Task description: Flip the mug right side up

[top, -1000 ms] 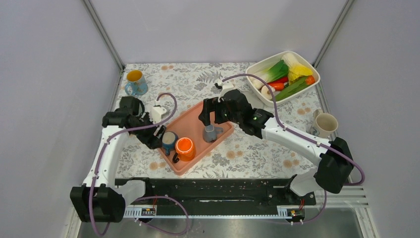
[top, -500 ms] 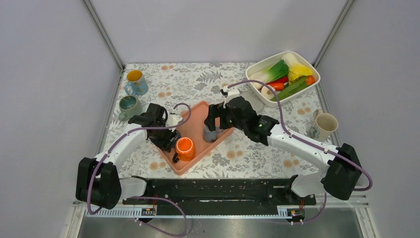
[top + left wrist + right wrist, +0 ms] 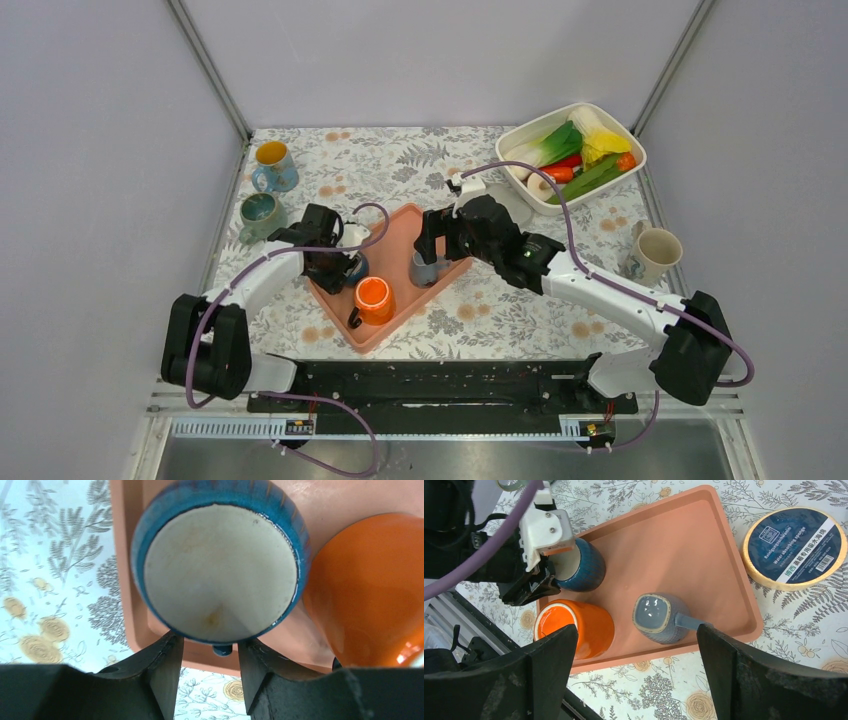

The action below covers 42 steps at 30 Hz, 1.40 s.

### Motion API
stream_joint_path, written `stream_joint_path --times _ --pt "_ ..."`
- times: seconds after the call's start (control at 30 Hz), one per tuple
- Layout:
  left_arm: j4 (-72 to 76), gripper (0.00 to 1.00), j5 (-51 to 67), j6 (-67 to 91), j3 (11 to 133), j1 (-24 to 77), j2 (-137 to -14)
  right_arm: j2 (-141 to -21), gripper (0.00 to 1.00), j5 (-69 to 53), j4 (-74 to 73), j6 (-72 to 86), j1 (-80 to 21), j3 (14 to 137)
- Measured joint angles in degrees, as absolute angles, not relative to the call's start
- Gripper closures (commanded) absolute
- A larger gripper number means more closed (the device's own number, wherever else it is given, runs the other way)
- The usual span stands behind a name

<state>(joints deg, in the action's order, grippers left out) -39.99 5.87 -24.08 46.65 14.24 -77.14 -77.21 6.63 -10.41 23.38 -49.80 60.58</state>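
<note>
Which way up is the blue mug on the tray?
Upside down. The blue mug shows its flat, unglazed cream base to the left wrist camera, no opening visible; it stands in the salmon tray.

Top view: blue glazed ceramic mug (image 3: 356,268) mostly hidden under left gripper (image 3: 338,268). Left wrist view: grip contact unclear; glossy orange mug (image 3: 370,590) cut off at right edge.

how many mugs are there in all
6. On the tray: a blue mug, an orange mug and a grey mug. On the table left of the tray: a yellow-lined mug and, nearer, a green mug. A beige mug stands at the right edge. None looks hidden.
</note>
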Motion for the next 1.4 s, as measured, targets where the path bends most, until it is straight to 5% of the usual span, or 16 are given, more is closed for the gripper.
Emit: stream_joint_path --times 0.2,0.37,0.53,0.63,0.73,1.4 --pt "-39.48 0.79 7.07 -23.86 46.68 14.09 -80.64 -76.16 0.01 6.68 -10.46 22.94 -49.78 59.90" --pt "-38.63 0.62 8.40 -23.64 46.78 13.96 -80.64 -75.64 0.02 6.68 -10.46 22.87 -49.80 59.75" --pt "-37.52 0.63 9.45 -23.31 46.92 13.96 -80.66 -75.59 0.01 6.68 -10.61 22.87 -49.78 59.53" --pt "-36.86 0.73 9.85 -22.76 46.92 13.96 -80.88 -75.59 0.02 6.66 -10.63 22.87 -49.80 59.53" --pt "-36.05 1.00 10.57 -21.93 47.11 13.91 -81.36 -75.59 0.01 6.66 -10.63 22.87 -49.80 59.53" --pt "-35.64 1.00 30.89 -12.88 57.08 7.99 -79.13 -75.92 0.01 -4.36 0.56 25.58 -49.43 58.67"
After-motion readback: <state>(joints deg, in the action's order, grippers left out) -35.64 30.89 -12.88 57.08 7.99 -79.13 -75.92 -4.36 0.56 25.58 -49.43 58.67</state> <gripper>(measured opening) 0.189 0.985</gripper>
